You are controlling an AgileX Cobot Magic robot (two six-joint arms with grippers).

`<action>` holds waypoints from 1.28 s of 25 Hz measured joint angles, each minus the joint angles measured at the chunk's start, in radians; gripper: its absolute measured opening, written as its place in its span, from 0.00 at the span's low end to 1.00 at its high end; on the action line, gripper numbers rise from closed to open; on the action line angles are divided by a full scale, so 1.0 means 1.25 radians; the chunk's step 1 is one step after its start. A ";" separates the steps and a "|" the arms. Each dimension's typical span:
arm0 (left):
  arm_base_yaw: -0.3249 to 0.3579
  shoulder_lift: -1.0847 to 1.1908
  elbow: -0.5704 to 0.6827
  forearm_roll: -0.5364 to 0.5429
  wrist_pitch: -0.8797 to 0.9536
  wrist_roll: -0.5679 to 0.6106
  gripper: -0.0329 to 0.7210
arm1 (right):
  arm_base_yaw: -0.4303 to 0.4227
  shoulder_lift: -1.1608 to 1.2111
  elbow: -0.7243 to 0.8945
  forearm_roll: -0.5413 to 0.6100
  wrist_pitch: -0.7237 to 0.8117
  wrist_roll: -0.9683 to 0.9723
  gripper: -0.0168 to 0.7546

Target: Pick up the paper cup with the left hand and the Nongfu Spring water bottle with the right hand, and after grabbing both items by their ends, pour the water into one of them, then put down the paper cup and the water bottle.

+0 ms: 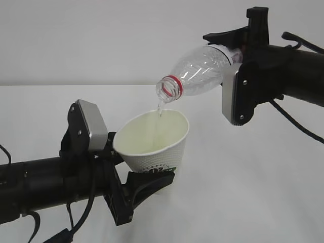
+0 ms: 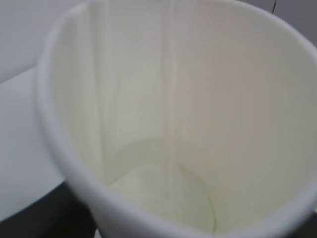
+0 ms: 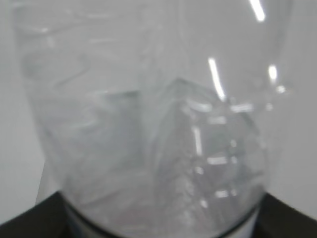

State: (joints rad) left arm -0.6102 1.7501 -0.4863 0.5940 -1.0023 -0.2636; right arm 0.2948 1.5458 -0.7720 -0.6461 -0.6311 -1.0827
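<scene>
On my exterior view, the left hand (image 1: 132, 172) has its jaws set apart around the lower part of the paper cup (image 1: 154, 142), gripping it near its base; one black finger (image 1: 149, 181) shows just under the green logo. The cup is lifted clear of the white table (image 1: 243, 192), tipped a little, its mouth facing up and toward the left. In the left wrist view the cup (image 2: 188, 124) fills the picture and I see only dark, blurred parts of the fingers at the bottom corners; a shallow pool of water (image 2: 163, 198) lies in the bottom, with a thin stream running down into it.

The right hand (image 1: 238, 50) is clamped on the Nongfu Spring water bottle (image 1: 200, 73) at its labelled body, the jaws held partly open by the bottle's width. The bottle is tilted with its open, red-ringed neck pointing down and left, just above the cup's rim, not touching it. A thin thread of water (image 1: 160, 109) falls from the neck into the cup. In the right wrist view the clear ribbed bottle (image 3: 158, 124) fills the frame, blurred, between dark finger edges at the bottom corners.
</scene>
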 joint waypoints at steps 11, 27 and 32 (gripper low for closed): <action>0.000 0.001 0.000 -0.001 0.000 0.000 0.74 | 0.000 0.000 0.000 0.001 -0.001 -0.004 0.60; 0.000 0.001 0.000 -0.001 0.000 0.000 0.74 | 0.000 0.000 0.000 0.001 -0.001 -0.010 0.60; 0.000 0.001 0.000 -0.001 0.000 0.000 0.74 | 0.000 0.000 0.000 0.001 -0.003 -0.013 0.60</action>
State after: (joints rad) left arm -0.6102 1.7517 -0.4863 0.5923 -1.0023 -0.2636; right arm 0.2948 1.5458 -0.7720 -0.6446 -0.6347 -1.0994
